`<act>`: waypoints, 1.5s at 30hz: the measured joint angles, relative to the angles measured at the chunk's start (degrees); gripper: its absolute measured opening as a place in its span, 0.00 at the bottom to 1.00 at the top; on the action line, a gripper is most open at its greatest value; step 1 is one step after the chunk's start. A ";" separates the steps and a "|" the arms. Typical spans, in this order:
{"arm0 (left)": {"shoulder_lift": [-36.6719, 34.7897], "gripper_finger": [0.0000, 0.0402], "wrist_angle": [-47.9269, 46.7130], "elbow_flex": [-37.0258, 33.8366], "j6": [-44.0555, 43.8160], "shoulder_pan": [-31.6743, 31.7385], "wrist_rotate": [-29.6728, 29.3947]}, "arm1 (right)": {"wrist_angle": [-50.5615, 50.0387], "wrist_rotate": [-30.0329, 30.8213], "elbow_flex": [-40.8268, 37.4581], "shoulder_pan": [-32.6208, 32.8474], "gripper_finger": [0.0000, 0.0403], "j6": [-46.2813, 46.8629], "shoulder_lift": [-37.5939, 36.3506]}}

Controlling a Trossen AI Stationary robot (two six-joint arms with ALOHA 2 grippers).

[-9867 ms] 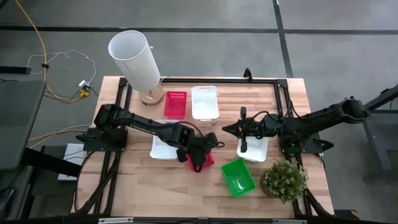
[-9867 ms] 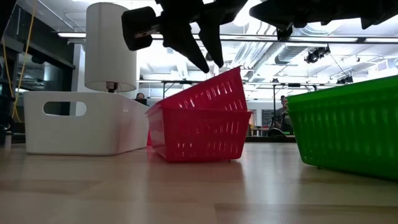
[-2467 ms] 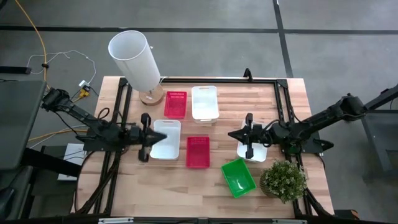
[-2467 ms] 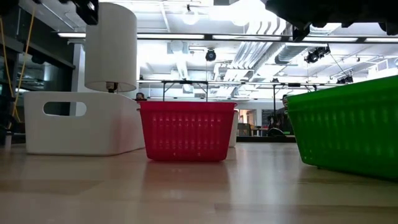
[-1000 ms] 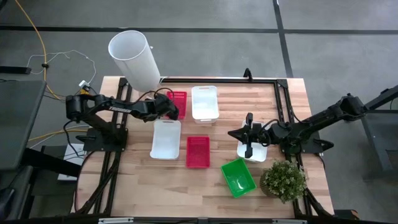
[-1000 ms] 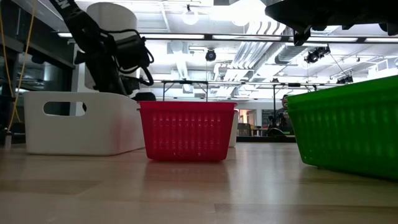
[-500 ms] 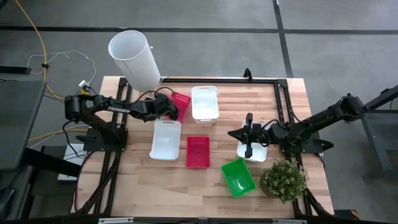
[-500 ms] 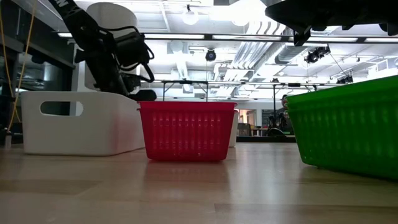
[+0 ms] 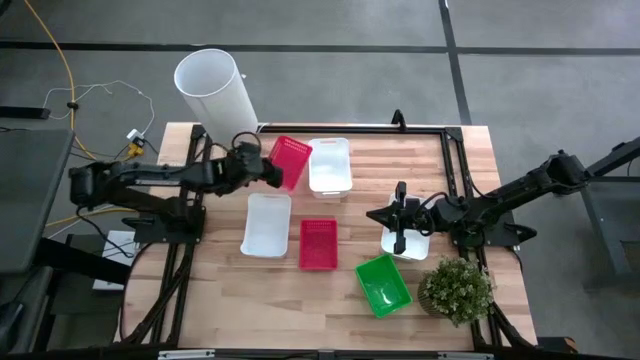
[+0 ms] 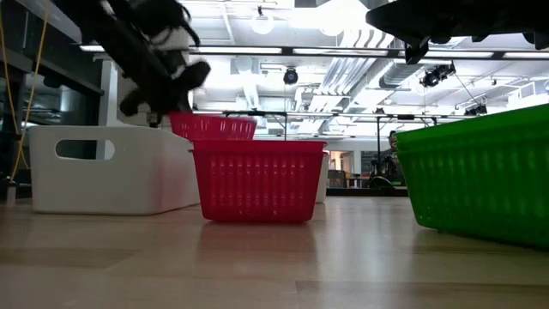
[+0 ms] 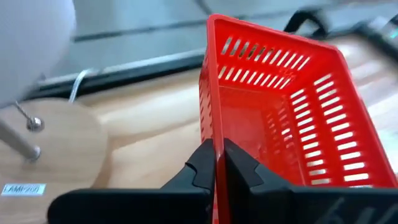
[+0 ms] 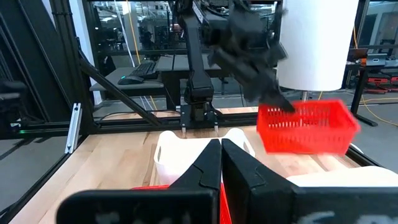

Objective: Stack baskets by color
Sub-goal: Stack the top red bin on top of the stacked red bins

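My left gripper [image 9: 268, 171] is shut on a red basket [image 9: 291, 162], lifted above the table's far left beside the white cylinder [image 9: 217, 95]; the low view shows that basket [image 10: 213, 126] behind another red basket [image 10: 257, 180]. This second red basket [image 9: 318, 243] rests on its bottom mid-table. White baskets stand at the far centre [image 9: 328, 165], left of centre [image 9: 267, 223] and under the right arm [image 9: 410, 242]. A green basket [image 9: 383, 284] stands near the front. My right gripper [image 9: 372, 215] hovers shut and empty, right of centre. My left gripper pinches the rim of one side wall [image 11: 212, 127] of the red basket, one finger inside [image 11: 239, 165] and one outside. The fingers come from the table's left, slanting down. The basket hangs clear of the table, open side up and slightly tilted.
The white cylinder's wooden base [image 9: 243, 155] lies just left of the held basket. A potted plant [image 9: 457, 290] stands at the near right corner. A black frame [image 9: 350, 127] runs along the far edge. Bare wood shows along the near edge.
My left gripper has risen from the far-left table top with the red basket, which first tipped up at its gripped side and now hangs clear of the table. The left arm has drawn back toward the table's left.
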 joint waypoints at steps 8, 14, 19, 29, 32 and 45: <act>-11.53 0.00 7.70 0.00 6.53 -9.61 -1.94 | 0.02 0.02 0.00 0.00 0.00 0.02 0.00; -13.17 0.00 14.00 0.00 13.50 -23.24 -4.26 | 0.02 0.02 0.00 0.01 0.00 0.02 0.00; -10.79 0.00 16.28 0.00 15.39 -34.80 -12.37 | 0.03 0.00 0.00 0.00 0.00 0.38 0.00; 2.85 0.00 25.45 0.00 9.95 -45.92 -20.90 | 0.04 0.02 0.00 0.00 0.00 1.09 0.00; 9.84 0.00 32.22 0.00 7.72 -47.54 -20.46 | 0.07 0.02 0.00 -0.01 0.00 1.09 0.00; 31.81 0.00 41.99 2.24 -20.87 -55.71 -49.01 | 0.07 0.00 0.00 -0.44 0.00 2.75 0.00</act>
